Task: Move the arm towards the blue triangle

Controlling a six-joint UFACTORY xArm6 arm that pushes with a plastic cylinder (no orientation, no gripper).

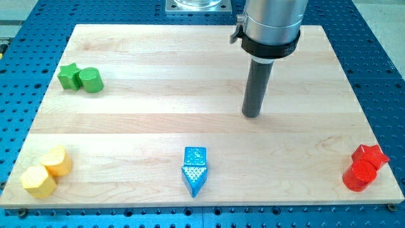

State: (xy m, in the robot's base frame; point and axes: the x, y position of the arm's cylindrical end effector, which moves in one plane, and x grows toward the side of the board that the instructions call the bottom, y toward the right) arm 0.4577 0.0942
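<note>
The blue triangle [193, 179] lies near the view's bottom edge of the wooden board, pointing down, with a blue cube [195, 156] touching it just above. My tip [252, 115] stands on the board right of centre, up and to the right of both blue blocks, well apart from them. The rod hangs from the silver arm end at the view's top.
A green star [68, 76] and green cylinder [91, 80] touch at the upper left. Two yellow blocks [46, 172] sit at the lower left corner. A red star [371, 156] and red cylinder [359, 177] sit at the lower right. The board's edge [202, 204] borders blue perforated table.
</note>
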